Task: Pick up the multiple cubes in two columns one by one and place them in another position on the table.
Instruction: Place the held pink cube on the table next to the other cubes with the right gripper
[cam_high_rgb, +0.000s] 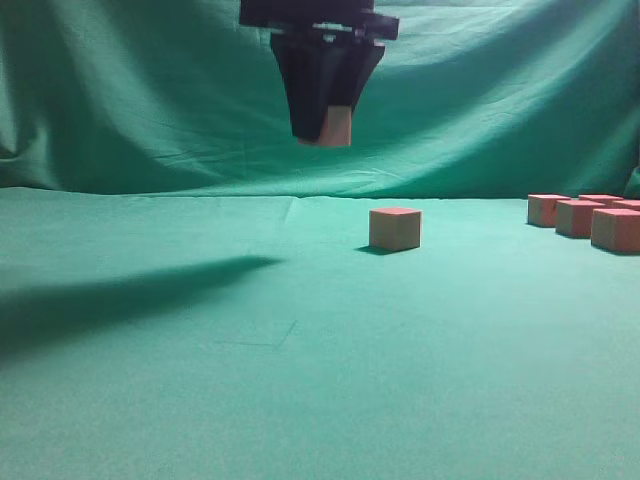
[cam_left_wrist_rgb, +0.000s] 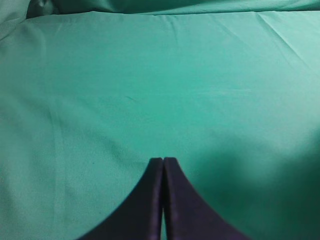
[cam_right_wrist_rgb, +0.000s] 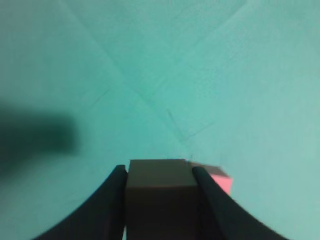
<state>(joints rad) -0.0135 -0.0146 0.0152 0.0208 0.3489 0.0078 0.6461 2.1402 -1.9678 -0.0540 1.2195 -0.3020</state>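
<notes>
Seven cubes: one clamped in right gripper | one mid-table | five far right | left gripper closed

No text, label, brand, number or sign can be read in any view. The visible surfaces are left unmarked.

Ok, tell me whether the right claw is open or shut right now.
Shut on a cube. The right claw has a cube clamped between its two fingers, and the exterior view shows it held high above the table.
</notes>
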